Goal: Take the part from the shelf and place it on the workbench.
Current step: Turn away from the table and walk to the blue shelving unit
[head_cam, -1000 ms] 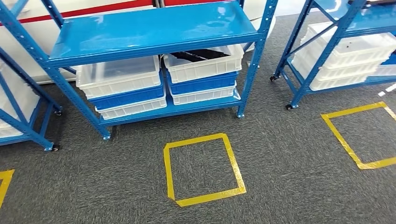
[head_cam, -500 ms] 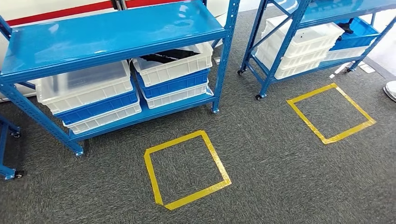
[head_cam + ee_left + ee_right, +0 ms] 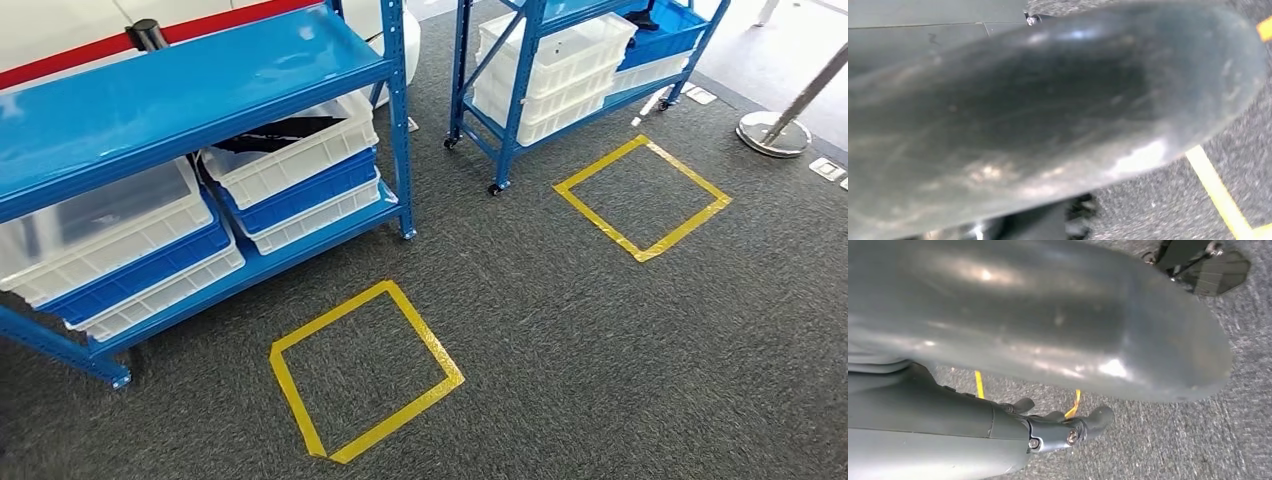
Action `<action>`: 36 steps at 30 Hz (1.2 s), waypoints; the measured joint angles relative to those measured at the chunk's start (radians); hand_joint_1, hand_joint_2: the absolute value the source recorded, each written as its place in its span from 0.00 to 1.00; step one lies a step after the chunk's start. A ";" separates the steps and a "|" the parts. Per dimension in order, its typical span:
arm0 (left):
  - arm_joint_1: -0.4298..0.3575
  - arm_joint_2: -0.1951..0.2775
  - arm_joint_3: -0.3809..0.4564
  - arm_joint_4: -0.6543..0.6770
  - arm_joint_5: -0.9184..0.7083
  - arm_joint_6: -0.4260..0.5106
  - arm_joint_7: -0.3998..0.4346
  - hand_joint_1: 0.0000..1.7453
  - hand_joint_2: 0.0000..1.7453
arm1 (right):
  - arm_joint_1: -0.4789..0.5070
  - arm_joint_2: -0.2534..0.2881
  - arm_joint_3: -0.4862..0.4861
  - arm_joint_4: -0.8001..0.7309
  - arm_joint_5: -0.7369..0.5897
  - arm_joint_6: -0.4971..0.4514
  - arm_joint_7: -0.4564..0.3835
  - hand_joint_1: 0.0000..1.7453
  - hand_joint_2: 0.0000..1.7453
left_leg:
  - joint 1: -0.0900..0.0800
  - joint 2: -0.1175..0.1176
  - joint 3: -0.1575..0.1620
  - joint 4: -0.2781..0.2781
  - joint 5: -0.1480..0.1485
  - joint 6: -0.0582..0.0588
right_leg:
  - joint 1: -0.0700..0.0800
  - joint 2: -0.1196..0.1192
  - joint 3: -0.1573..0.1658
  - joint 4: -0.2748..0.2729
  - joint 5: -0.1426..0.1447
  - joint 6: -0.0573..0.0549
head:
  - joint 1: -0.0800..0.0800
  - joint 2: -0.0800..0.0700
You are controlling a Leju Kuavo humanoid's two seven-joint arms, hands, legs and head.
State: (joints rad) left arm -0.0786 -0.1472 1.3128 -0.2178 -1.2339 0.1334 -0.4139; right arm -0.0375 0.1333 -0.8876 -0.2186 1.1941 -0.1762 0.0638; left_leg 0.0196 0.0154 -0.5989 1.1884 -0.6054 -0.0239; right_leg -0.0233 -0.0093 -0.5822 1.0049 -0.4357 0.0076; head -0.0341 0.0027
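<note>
Right hand (image 3: 1058, 427) above carpet (image 3: 1173, 440)

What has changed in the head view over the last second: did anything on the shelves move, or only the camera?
Only the camera moved: the view swung right, so the near blue metal shelf slid left and a chrome stanchion base came into view. The white and blue plastic bins and both yellow tape squares on the grey carpet kept their places relative to each other. Nothing was taken hold of or let go.

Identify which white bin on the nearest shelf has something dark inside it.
The top white bin of the right-hand stack: a dark part lies in it, while the top bin of the left stack looks clear.
</note>
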 joint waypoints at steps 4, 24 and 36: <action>0.004 0.000 0.000 0.000 -0.001 0.011 0.000 0.00 0.00 | 0.003 0.001 0.000 0.000 0.016 0.000 -0.006 0.00 0.00 | 0.003 -0.019 -0.053 0.073 0.012 -0.003 | 0.003 0.031 0.007 0.002 -0.003 -0.004 | 0.000 0.000; 0.004 -0.004 -0.007 0.000 -0.008 -0.032 0.019 0.00 0.00 | 0.006 0.002 0.001 0.000 0.020 0.008 -0.008 0.00 0.00 | -0.009 -0.033 0.031 -0.153 0.124 0.018 | 0.007 0.047 0.007 0.001 -0.009 0.027 | 0.004 0.000; 0.004 -0.004 -0.007 0.000 -0.009 -0.073 0.058 0.00 0.00 | 0.006 0.001 0.001 0.000 0.033 0.016 -0.008 0.00 0.00 | -0.005 -0.033 0.031 -0.154 0.125 0.019 | 0.012 0.047 0.007 0.002 -0.009 0.029 | 0.004 0.000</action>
State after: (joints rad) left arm -0.0750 -0.1514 1.3062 -0.2174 -1.2425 0.0604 -0.3560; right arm -0.0312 0.1347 -0.8865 -0.2182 1.2268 -0.1606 0.0561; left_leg 0.0147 -0.0174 -0.5678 1.0343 -0.4803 -0.0049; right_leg -0.0112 0.0379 -0.5756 1.0068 -0.4444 0.0370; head -0.0305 0.0027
